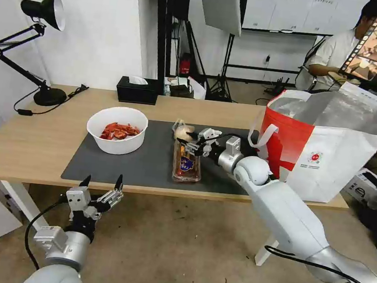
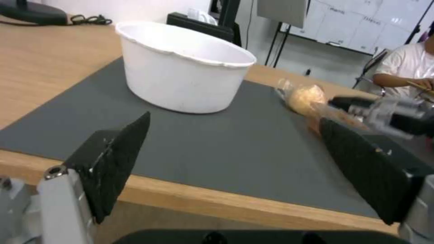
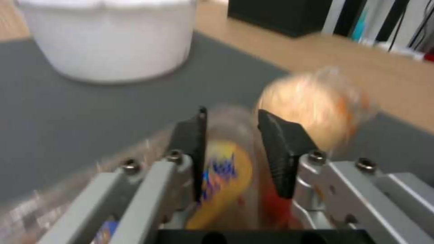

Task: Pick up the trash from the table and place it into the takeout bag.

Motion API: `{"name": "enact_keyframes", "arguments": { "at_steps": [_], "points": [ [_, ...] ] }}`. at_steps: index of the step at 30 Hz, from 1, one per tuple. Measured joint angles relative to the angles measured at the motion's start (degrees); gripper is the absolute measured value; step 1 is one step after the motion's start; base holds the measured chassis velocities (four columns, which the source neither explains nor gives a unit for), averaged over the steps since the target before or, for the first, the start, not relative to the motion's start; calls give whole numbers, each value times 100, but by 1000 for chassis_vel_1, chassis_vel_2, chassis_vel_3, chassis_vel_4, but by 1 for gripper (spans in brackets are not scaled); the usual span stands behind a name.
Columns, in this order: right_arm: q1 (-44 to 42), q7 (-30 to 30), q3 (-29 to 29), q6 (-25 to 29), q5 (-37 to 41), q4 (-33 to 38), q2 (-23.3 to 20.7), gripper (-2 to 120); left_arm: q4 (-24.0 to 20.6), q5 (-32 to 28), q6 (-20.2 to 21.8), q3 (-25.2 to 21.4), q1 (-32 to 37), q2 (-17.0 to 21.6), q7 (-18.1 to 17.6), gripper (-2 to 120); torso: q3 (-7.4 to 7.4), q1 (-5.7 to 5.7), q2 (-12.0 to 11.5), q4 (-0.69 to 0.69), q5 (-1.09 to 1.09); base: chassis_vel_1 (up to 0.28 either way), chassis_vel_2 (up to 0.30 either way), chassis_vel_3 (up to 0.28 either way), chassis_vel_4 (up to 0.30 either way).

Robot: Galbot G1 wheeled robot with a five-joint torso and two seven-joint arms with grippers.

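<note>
Two grippers are in play, one idle and one busy. Farthest left on the worktop (image 1: 38, 142) stands the black desk lamp (image 1: 44, 11). Below the near edge, the left gripper (image 1: 102, 184) hangs off the worktop with its fingers spread wide and nothing between them. Next on the dark grey mat (image 1: 150, 160) sits the white bowl of red shells (image 1: 117, 129), with the black tissue box (image 1: 136, 90) behind it near the far edge.

At the middle of the mat lies the clear plastic tray (image 1: 187, 164), and just beyond its far end the small bag with the bun (image 1: 183, 132). The right gripper (image 1: 191, 145) reaches over that far end; in the right wrist view its fingers (image 3: 280, 152) are partly closed at the tray's edge, though whether they are gripping the clear plastic tray, and how firmly, is hard to judge.

Farthest right stands the takeout bag (image 1: 332, 153), mouth open, just beside the right arm.

Risks as I judge them: the thin tray, once held by one end, may sag, hinge open and spill its scraps, or slip free. The bun bag, touching or nearly touching the gripper, could be dragged along. A low swing could knock the takeout bag's rim.
</note>
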Motion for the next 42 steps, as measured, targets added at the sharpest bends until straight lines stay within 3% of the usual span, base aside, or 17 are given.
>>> {"name": "enact_keyframes", "arguments": {
  "at_steps": [6, 10, 14, 17, 25, 28, 29, 32, 33, 36, 42],
  "points": [
    [2, -88, -12, -12, -19, -76, 33, 5, -43, -10, 15, -5, 44, -47, 8, 100, -1, 0, 0, 0, -1, 0, 0, 0, 0],
    [-1, -40, -38, -22, -4, -62, 40, 0, -56, -15, 15, 0, 58, -68, 16, 100, -1, -1, 0, 0, -1, 0, 0, 0, 0],
    [-30, 97, -44, -30, 32, -24, 41, 0, -137, -670, 30, 94, 114, -40, 161, 100, -1, 0, 0, 0, -1, 0, 0, 0, 0],
    [-70, 199, -41, -32, 129, 57, 1, 0, -240, -1493, 216, 159, 56, 147, 211, 100, -1, -1, 0, 0, -1, 0, 0, 0, 0],
    [-145, 291, -11, -42, 216, 232, -105, 0, -419, -2805, 836, 240, -299, 600, -14, 100, -1, -1, 0, 0, -1, 0, 0, 0, 0],
    [-197, 384, -2, -48, 258, 353, -189, 0, -375, -4142, 1280, 235, -649, 975, -291, 100, -1, -1, 0, 0, -1, 0, 0, 0, 0],
    [-197, 384, -2, -48, 258, 353, -189, 0, -375, -4142, 1280, 235, -649, 975, -291, 100, -1, -1, 0, 0, -1, 0, 0, 0, 0],
    [-268, 416, 8, -55, 264, 402, -227, 0, -259, -5759, 1715, 88, -976, 1284, -704, 100, -1, 0, 0, 0, -2, 0, 0, 0, 0],
    [-268, 416, 8, -55, 264, 402, -227, 0, -259, -5759, 1715, 88, -976, 1284, -704, 100, -1, 0, 0, 0, -2, 0, 0, 0, 0],
    [-334, 450, 21, -59, 263, 419, -233, 0, -32, -6691, 1898, 53, -1245, 1594, -860, 100, -1, -1, 0, 0, -1, 0, 0, 0, 0],
    [-352, 469, 30, -60, 263, 432, -243, 0, 414, -7123, 2018, 244, -1696, 1911, -863, 100, 0, -1, 0, 0, -2, 0, 0, 0, 0]
  ]
}}
